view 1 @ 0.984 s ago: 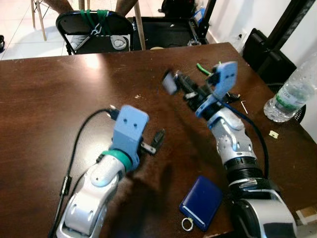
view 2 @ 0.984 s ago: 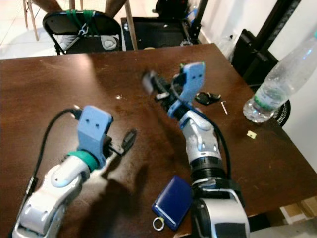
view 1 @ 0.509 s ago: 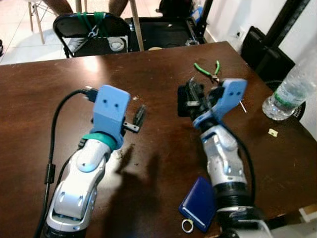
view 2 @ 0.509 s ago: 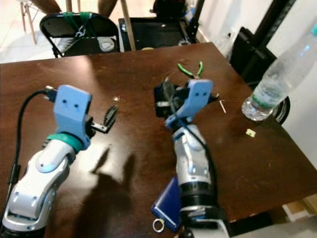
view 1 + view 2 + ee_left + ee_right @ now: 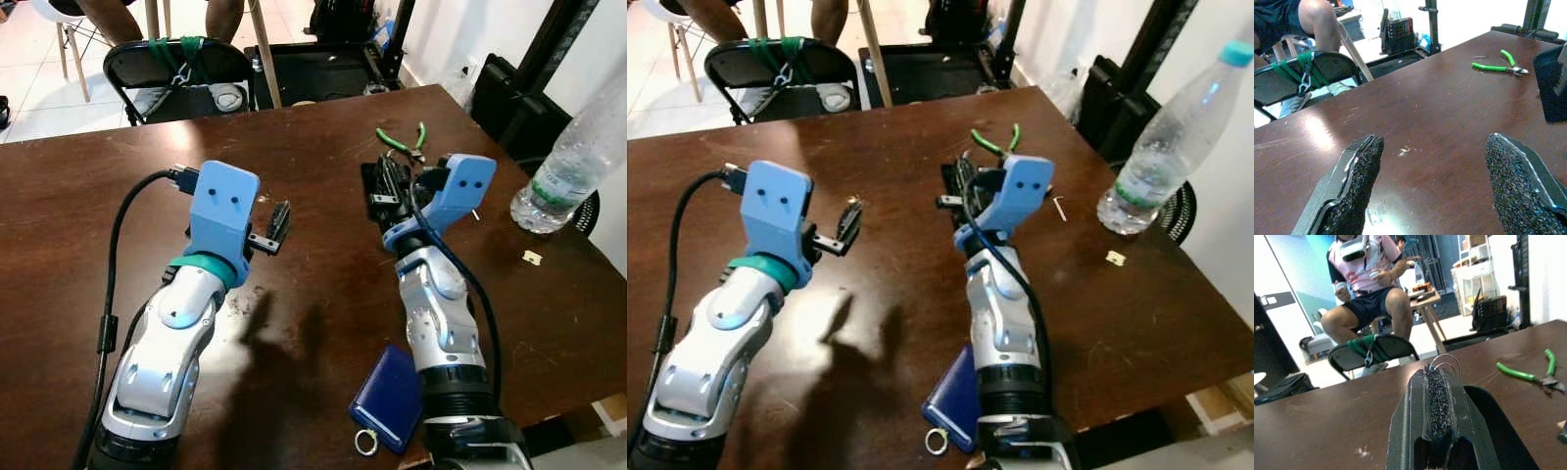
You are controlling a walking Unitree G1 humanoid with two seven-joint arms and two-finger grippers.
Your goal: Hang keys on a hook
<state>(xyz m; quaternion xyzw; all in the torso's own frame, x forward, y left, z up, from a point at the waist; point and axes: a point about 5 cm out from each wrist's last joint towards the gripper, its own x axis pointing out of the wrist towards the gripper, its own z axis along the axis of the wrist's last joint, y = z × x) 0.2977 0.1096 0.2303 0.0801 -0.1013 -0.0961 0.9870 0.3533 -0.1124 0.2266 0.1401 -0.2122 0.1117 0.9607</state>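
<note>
Over the middle of the bench [image 5: 59,196], the left hand [image 5: 277,223] hovers with fingers spread and nothing between them. Nearer the right edge, the right hand [image 5: 1437,382] is pinched on a thin key ring [image 5: 1444,361] with a dark fob behind it; I'd keep that pinch firm and the ring clear of the fingertips until a hook comes into sight.
</note>
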